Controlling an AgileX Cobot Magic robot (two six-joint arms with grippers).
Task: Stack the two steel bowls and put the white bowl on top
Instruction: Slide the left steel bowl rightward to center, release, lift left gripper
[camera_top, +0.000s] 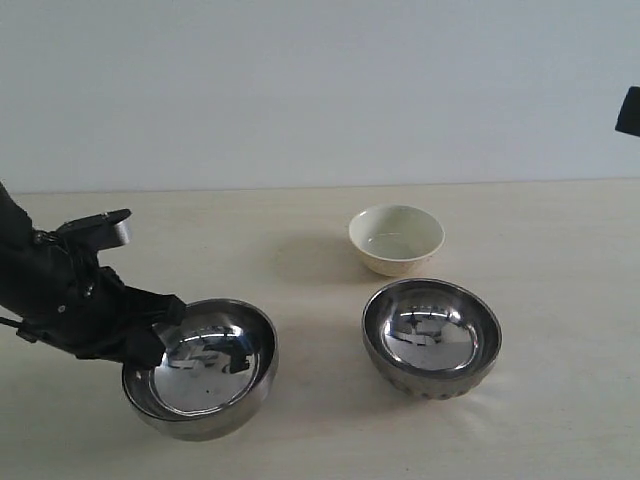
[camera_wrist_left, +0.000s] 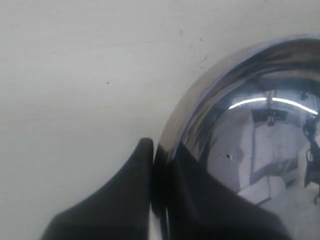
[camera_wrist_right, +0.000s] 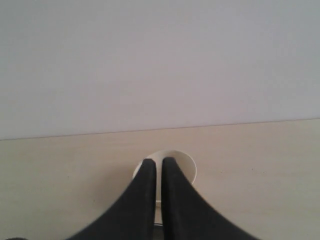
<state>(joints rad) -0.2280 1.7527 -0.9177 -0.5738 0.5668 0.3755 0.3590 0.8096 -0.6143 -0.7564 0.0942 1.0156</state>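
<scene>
A smooth steel bowl (camera_top: 205, 365) sits tilted at the front left of the table. My left gripper (camera_top: 165, 325) is shut on its left rim, one finger inside and one outside. The left wrist view shows that rim (camera_wrist_left: 200, 95) pinched between the black fingers of the left gripper (camera_wrist_left: 157, 150). The ribbed steel bowl (camera_top: 432, 335) stands upright to the right. Just behind it is the cream-white bowl (camera_top: 396, 238). My right gripper (camera_wrist_right: 159, 162) is shut and holds nothing. It hovers high and apart, with the white bowl (camera_wrist_right: 186, 166) far beyond its tips.
The tabletop (camera_top: 300, 260) is pale wood with a plain white wall behind it. A dark piece of the right arm (camera_top: 629, 110) shows at the upper right edge of the exterior view.
</scene>
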